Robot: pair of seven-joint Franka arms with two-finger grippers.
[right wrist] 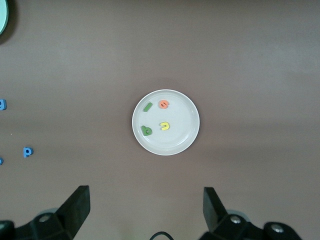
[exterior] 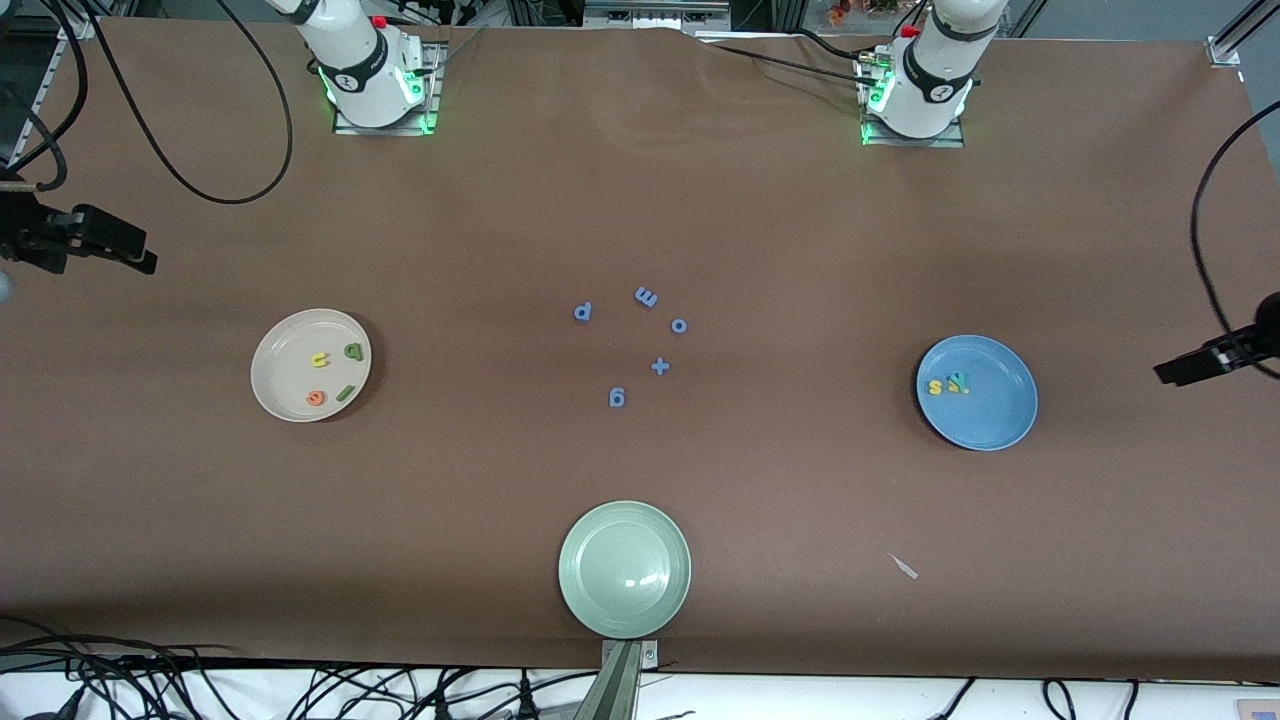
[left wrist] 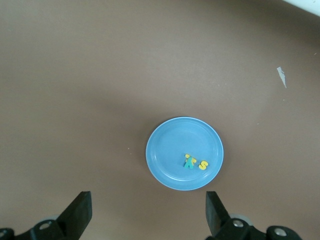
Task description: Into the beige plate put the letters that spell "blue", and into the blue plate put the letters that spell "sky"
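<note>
The beige plate (exterior: 285, 395) (right wrist: 184, 125) lies toward the right arm's end of the table. In it are the green b (exterior: 352, 351) (right wrist: 146, 131), the dark-green l (exterior: 344, 393) (right wrist: 148, 106), the yellow u (exterior: 320, 359) (right wrist: 164, 125) and the orange e (exterior: 316, 398) (right wrist: 163, 104). The blue plate (exterior: 990, 420) (left wrist: 172, 142) lies toward the left arm's end. It holds the yellow s (exterior: 936, 387) (left wrist: 203, 165), with the yellow k (left wrist: 187, 157) and teal y (exterior: 957, 383) (left wrist: 189, 164) touching each other. High above the table, my left gripper (left wrist: 147, 202) is open and empty. My right gripper (right wrist: 145, 196) is likewise open and empty.
Several blue letters and a plus sign (exterior: 659, 366) lie scattered at the table's middle. A pale green plate (exterior: 624, 569) sits near the front edge. A small paper scrap (exterior: 905, 567) lies nearer the front camera than the blue plate. Cables hang at both table ends.
</note>
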